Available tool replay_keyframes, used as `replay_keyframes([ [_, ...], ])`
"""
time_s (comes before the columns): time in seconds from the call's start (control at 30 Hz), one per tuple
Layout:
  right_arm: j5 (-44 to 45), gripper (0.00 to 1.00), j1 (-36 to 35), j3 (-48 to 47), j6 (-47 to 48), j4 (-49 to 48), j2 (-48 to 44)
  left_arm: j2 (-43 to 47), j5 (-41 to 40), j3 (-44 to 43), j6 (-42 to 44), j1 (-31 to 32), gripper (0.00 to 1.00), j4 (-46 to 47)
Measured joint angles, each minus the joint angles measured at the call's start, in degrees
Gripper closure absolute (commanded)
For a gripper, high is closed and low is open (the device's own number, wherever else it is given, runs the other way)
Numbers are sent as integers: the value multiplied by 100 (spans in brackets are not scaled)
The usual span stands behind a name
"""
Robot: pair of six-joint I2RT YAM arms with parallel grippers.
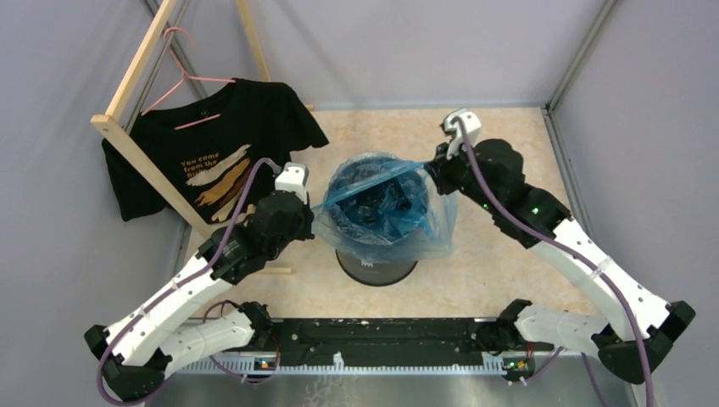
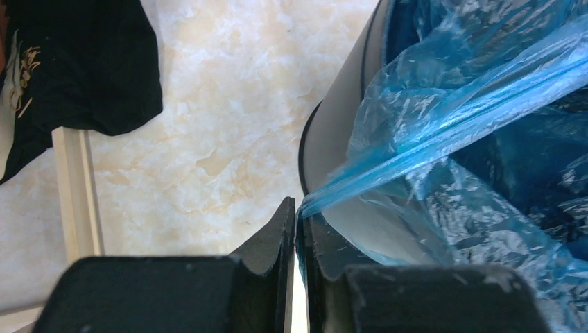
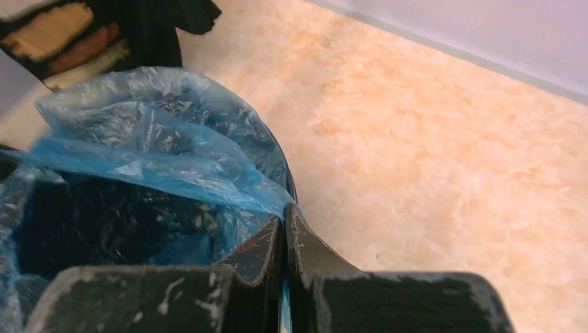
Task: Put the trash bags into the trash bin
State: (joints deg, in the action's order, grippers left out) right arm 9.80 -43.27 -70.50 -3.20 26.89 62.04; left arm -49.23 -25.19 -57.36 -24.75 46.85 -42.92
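The light-blue trash bag point(image 1: 386, 203) lies over and inside the mouth of the dark round trash bin point(image 1: 377, 267) at the table's middle; part of it hangs down the bin's right front side. My left gripper point(image 1: 315, 212) is shut on the bag's left edge point(image 2: 360, 177) beside the bin's wall point(image 2: 340, 118). My right gripper point(image 1: 432, 168) is shut on the bag's right edge point(image 3: 208, 180) at the bin's rim point(image 3: 286, 182). The bag's top edge is stretched taut between the two grippers. In the wrist views a strip of blue film shows between each pair of closed fingers.
A black T-shirt point(image 1: 216, 153) hangs on a pink hanger point(image 1: 182, 80) from a wooden rack point(image 1: 140, 157) at the back left, close to my left arm. Grey walls enclose the marbled table point(image 1: 509, 263) on three sides.
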Motion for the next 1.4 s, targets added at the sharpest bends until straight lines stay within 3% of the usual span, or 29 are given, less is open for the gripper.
replay_keyframes([
  [0.2,-848,98,671,227,-887,-396,-50,9,28,2,2,0,86,118],
  [0.33,-1250,97,831,267,-1185,-511,260,111,61,2,26,-4,74,92],
  [0.43,-1478,96,872,267,-1338,-586,455,190,188,-7,76,-4,59,76],
  [0.63,-1746,91,892,267,-1451,-603,455,168,420,-470,223,-4,11,-214],
  [0.7,-1805,91,894,267,-1460,-599,433,127,527,-835,286,-4,2,-317],
  [0.87,-1985,91,894,262,-1495,-581,413,-247,957,-2037,542,-4,2,-581],
  [1.1,-2144,93,894,247,-1615,-498,413,-1172,1851,-3047,1165,-9,2,-557],
  [1.4,-2474,94,896,212,-1753,-498,411,-2546,1941,-3362,2076,-7,2,-546],
])
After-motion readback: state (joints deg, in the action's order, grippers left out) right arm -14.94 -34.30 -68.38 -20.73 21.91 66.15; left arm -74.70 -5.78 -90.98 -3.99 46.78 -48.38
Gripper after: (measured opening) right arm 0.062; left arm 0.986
